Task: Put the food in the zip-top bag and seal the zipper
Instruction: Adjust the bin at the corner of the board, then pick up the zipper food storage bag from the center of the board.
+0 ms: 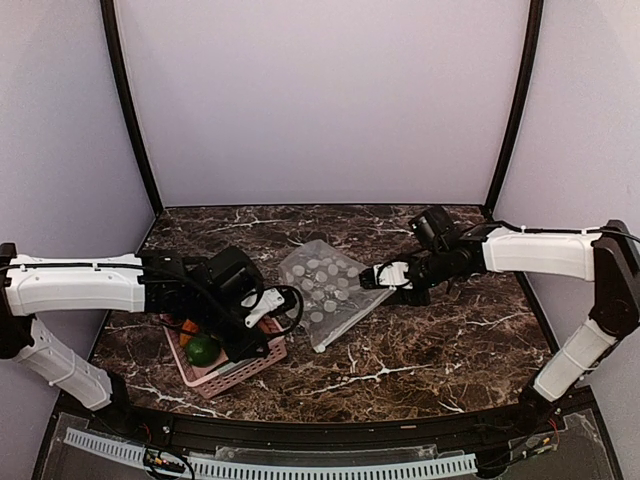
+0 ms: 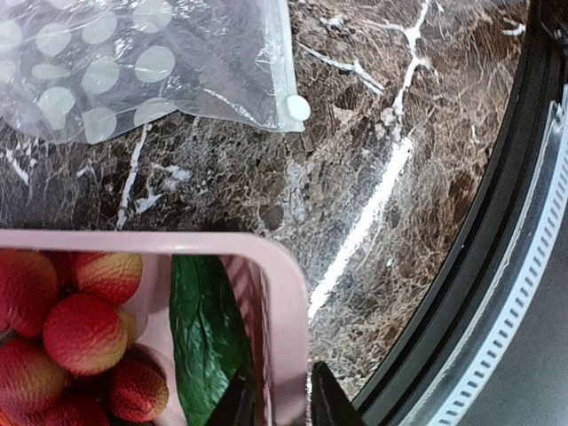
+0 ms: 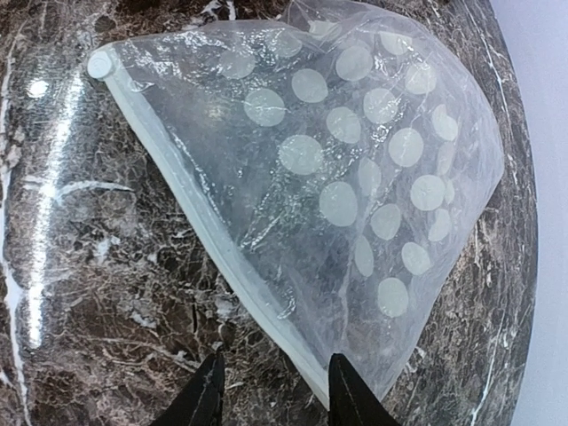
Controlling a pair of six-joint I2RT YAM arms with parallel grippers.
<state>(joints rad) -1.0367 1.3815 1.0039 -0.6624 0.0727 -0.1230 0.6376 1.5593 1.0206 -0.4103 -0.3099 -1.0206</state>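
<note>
Progress: nil bagged; fill + seal to do.
Food: red round toy fruits [image 2: 84,328] in pink slatted basket [image 2: 284,302].
Bag: clear dotted zip-top bag [image 3: 355,177], empty, on marble surface [image 1: 420,350].
L fingers [image 2: 330,406]: astride basket wall.
R fingers [image 3: 351,395]: apart, astride zipper strip [image 3: 197,209].

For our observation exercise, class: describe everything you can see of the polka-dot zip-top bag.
The zip-top bag is clear, thin, crinkly plastic printed with white dots. A cloudy zipper strip runs along one straight edge, ending at a white round spot. It looks empty, slightly puffed, lying on the dark marble table, apart from the pink basket. The right gripper stands open astride its zipper edge; contact is unclear.
</note>
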